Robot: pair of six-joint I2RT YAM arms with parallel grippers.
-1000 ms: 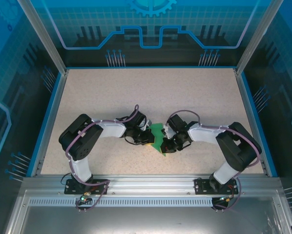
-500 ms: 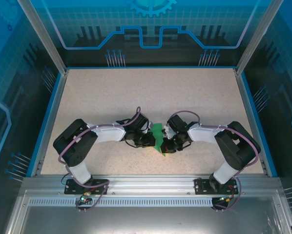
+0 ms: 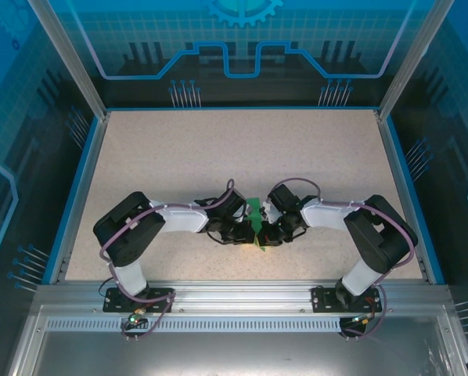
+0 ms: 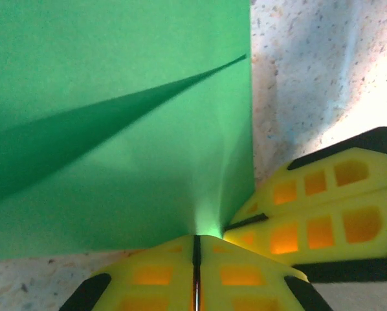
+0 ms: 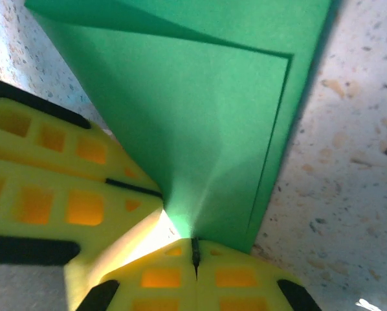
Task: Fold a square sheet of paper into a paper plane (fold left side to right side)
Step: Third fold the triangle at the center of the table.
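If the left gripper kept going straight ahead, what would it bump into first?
The green paper. The left gripper has its jaws shut on that paper's near edge, so going on would probably just push the sheet along.

One green paper sheet [image 3: 254,210] is counted, caught in both pairs of jaws. Two grippers are tallied: the left gripper [image 4: 197,243] and the right gripper [image 5: 195,249]. One table [image 3: 218,149] is logged beneath the jaws.

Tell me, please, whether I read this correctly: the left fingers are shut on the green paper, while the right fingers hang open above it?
Not quite: the right fingers are shut on the paper too, as the right wrist view shows. The left fingers are indeed shut on it.
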